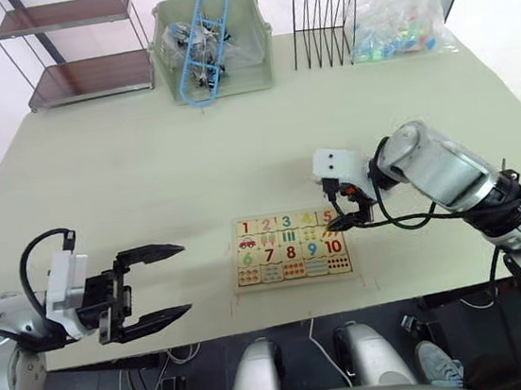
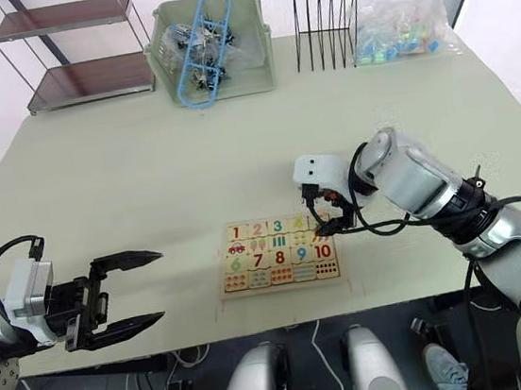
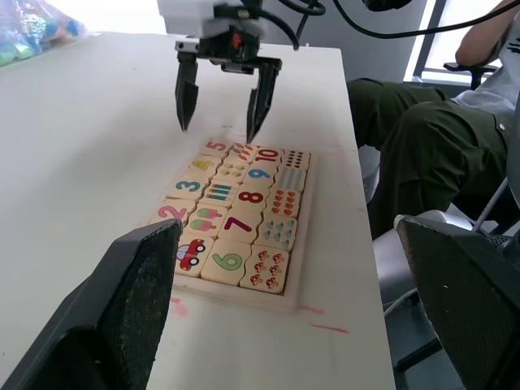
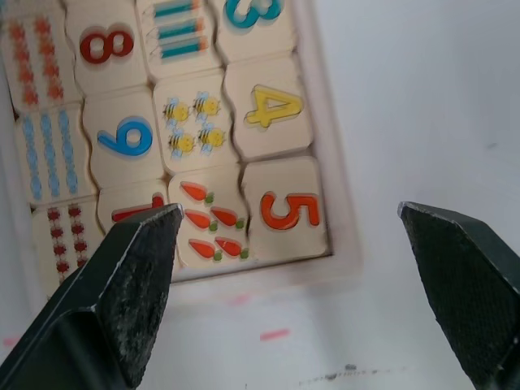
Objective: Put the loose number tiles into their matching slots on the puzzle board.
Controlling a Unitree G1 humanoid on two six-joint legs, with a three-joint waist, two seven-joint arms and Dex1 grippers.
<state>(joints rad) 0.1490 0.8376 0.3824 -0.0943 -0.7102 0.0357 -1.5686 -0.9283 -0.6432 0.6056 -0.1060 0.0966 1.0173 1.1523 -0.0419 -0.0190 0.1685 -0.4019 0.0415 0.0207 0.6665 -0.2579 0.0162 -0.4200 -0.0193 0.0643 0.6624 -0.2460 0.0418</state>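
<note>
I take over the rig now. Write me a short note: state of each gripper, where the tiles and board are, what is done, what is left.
Left gripper: open, empty, above the table to the left of the board.
Right gripper: open, empty, above the board's corner at the 5 tile.
Board: near the table's front edge.
Done: tiles 1 to 5 all lie in the top-row slots; I see no loose tile.
Left: nothing visible. Check the 5 sits flat, then pull both arms back.

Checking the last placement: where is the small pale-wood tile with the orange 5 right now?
The orange 5 tile sits in the puzzle board's top-row corner slot on the robot's right, beside the yellow 4 tile, directly under the open right gripper.
</note>
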